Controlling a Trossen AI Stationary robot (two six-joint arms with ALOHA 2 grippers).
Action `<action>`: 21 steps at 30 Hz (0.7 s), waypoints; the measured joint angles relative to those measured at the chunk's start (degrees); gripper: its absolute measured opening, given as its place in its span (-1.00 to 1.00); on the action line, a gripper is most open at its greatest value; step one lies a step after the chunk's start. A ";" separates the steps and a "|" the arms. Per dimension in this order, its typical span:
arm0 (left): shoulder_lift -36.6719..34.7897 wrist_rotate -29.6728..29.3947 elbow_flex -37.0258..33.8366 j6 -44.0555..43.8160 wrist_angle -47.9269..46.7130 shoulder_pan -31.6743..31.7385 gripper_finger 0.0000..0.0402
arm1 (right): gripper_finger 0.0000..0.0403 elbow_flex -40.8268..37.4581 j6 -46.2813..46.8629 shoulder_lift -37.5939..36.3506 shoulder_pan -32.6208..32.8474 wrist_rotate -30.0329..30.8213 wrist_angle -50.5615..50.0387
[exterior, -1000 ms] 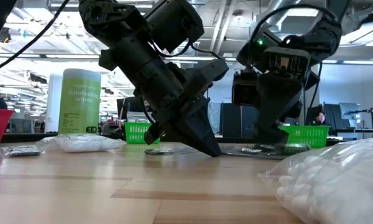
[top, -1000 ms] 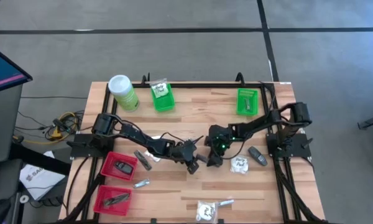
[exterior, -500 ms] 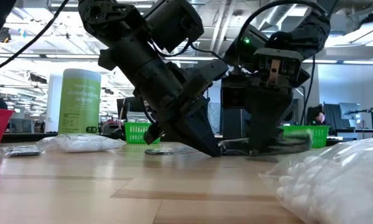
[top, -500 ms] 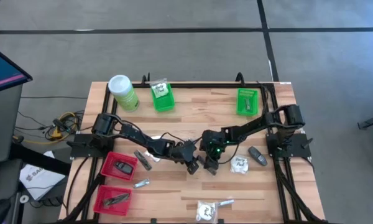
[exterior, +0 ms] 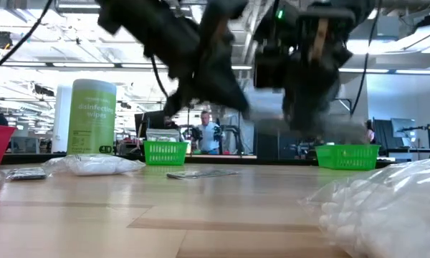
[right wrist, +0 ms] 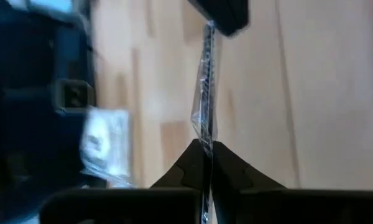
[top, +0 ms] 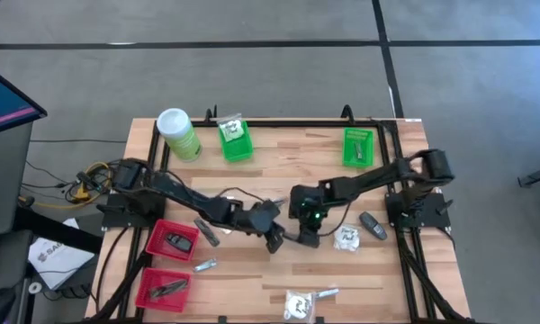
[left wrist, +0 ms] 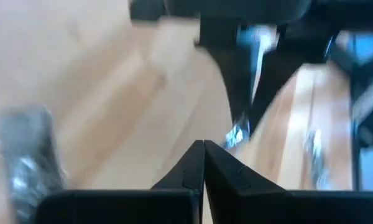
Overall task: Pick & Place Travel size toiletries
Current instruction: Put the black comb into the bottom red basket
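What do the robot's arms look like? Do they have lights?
Both arms are dark and jointed, with thin black cables trailing along them. The right arm shows a small green light near its wrist. Each ends in an end effector, left, right, with two black, wedge-shaped fingers.

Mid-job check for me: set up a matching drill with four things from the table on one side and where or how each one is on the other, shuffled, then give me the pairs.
Things:
1. right gripper
2. left gripper
3. tall green canister
4. white packet with a silvery sachet

Places or states:
A. stands at the table's far left corner
B. shut on the left end of a thin silvery sachet
C. lies at the table's near edge
D. shut on the right end of a thin silvery sachet, mid-table

Pairs: 1-D, 2-B, 3-A, 4-C
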 joint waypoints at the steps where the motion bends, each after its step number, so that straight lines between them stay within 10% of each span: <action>1: -2.20 -1.96 -0.43 0.48 -0.02 -0.20 -1.00 | -0.98 0.00 0.45 -1.82 -0.43 0.69 0.12; 13: -21.41 -12.94 -2.66 9.38 6.48 -0.70 -1.00 | -0.99 0.11 8.52 -24.69 -7.24 11.49 3.88; 21: -24.42 -6.91 -3.91 10.38 22.58 2.79 -0.87 | -1.00 0.31 14.50 -31.93 -8.36 12.67 18.60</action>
